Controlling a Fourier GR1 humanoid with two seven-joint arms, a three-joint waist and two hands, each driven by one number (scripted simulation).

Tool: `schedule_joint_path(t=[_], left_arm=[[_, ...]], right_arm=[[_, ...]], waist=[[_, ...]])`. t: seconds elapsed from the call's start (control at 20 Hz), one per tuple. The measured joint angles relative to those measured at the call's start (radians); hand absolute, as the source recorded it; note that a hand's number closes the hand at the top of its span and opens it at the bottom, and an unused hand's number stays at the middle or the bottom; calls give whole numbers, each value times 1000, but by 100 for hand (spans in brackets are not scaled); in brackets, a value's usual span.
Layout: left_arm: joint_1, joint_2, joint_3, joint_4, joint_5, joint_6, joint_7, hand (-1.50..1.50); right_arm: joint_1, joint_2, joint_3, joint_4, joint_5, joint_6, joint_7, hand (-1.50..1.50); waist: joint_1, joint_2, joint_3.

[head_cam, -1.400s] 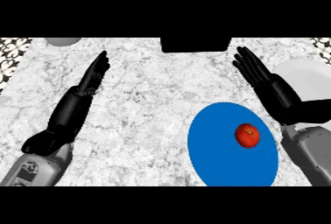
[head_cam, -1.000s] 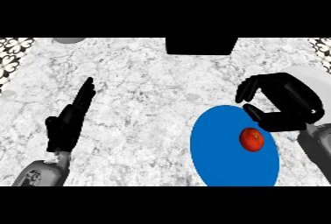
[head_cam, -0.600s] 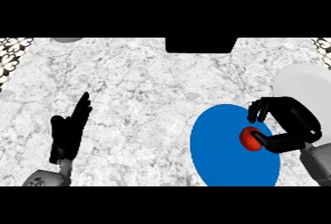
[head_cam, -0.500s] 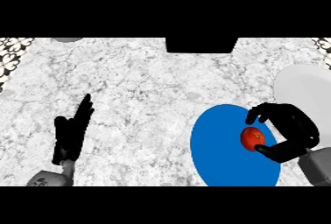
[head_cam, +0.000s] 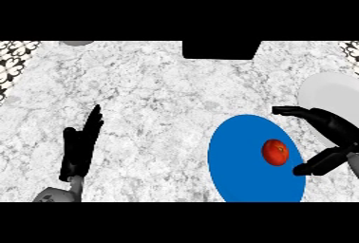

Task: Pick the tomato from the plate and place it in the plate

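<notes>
Marble-patterned grey and white, the bench (head_cam: 161,104) fills most of the view. On its right part lies a blue plate (head_cam: 238,166), a tall oval whose lower rim runs to the bottom of the scene. A white plate (head_cam: 329,95) sits beyond it, at the right edge, partly behind the right robot hand (head_cam: 329,130). A dark block (head_cam: 221,50) stands at the far edge of the bench. The left robot hand (head_cam: 80,147) shows low at the left, fingers straight and together, pointing away. The right robot hand is spread wide, holding nothing: fingers reach over the blue plate's far right rim, thumb near its right rim, with the tomato (head_cam: 276,152) in the gap between them, touched by neither. The tomato is round, glossy red with a slightly darker shaded side, and rests on the right half of the blue plate.
</notes>
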Motion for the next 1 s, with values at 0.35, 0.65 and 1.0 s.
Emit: schedule_joint_path(t=[0.35, 0.65, 1.0], left_arm=[[-6, 6, 23, 12, 4, -15, 9, 0], [0, 2, 24, 5, -5, -21, 15, 0], [11, -19, 27, -4, -27, -12, 19, 0]], right_arm=[[-112, -85, 81, 51, 222, -73, -69, -150], [-173, -111, 203, 60, 373, -78, -61, -150], [-230, -77, 274, 132, 481, -82, -66, -150]], waist=[[-5, -4, -3], [-8, -6, -4], [-14, -7, -4]])
